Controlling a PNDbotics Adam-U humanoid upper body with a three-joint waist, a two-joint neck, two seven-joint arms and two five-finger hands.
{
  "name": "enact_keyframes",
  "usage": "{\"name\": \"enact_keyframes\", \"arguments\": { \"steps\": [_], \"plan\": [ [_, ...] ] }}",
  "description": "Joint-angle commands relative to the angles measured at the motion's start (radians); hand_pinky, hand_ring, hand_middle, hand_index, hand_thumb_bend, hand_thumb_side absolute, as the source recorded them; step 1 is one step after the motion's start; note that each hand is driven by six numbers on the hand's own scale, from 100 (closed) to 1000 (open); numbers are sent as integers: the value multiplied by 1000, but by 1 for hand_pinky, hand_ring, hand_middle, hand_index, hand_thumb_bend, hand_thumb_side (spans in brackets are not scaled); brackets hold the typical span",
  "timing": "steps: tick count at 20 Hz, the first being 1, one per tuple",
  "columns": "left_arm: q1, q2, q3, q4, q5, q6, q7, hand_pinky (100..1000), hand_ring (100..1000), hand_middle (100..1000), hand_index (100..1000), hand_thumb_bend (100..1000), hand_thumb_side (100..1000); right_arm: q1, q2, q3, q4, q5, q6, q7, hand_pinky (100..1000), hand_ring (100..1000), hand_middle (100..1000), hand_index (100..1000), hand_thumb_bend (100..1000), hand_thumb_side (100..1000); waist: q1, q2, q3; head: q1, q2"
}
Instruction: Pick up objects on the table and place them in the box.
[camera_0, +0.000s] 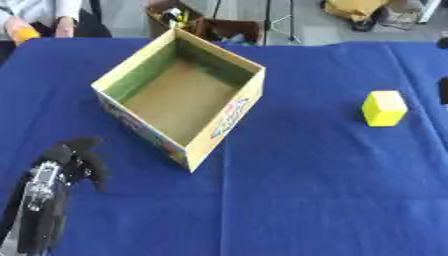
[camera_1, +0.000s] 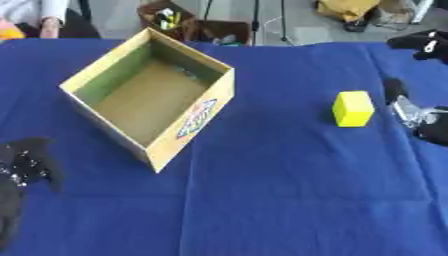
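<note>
Box (camera_0: 219, 127): open-topped cardboard, yellow printed outer walls, plain brown floor. It sits askew on the table, one corner pointing toward the robot. Nothing visible inside it.

Yellow block (camera_0: 384, 108): on the cloth, well to the right of the box and apart from it, untouched by either hand.

Left hand (camera_0: 74, 160): low at the near left, just off the box's near corner. Fingers dark, curled downward, holding nothing; it rests over the cloth.

Right hand (camera_1: 411, 112): seen only at the right edge of both eye views, near the block but not touching it. A dark finger points up beside silver parts; I cannot tell how far the fingers are spread.

Table (camera_0: 306, 190): covered in a blue cloth with faint fold creases.

Room: beyond the far edge, a grey floor, a brown carton of mixed items (camera_0: 179, 17), thin stand legs and a yellow bag (camera_0: 354, 9).
</note>
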Motion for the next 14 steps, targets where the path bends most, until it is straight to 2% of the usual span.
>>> {"name": "enact_keyframes", "arguments": {
  "steps": [1,4,8,14],
  "plan": [
    [-2,10,-8,-10,-1,-2,-5,320,431,440,720,100,1000,-7,-107,12,-18,95,33,27,801,882,829,927,100,769,0,-18,2,-10,-7],
    [-2,10,-10,-9,-2,-2,-7,320,431,440,720,100,1000,-12,-126,30,-18,117,56,75,809,895,831,935,100,784,0,-16,5,-15,-12],
    [-1,10,-12,-9,-3,-3,-10,320,432,440,720,100,1000,-40,-147,43,2,104,80,141,812,905,833,943,100,777,0,-15,7,-19,-18],
    [0,12,-15,-7,-5,-2,-15,319,432,440,720,100,1000,-105,-178,75,112,86,59,209,816,914,843,967,100,796,-4,-14,14,-34,-26]
  ]
}}
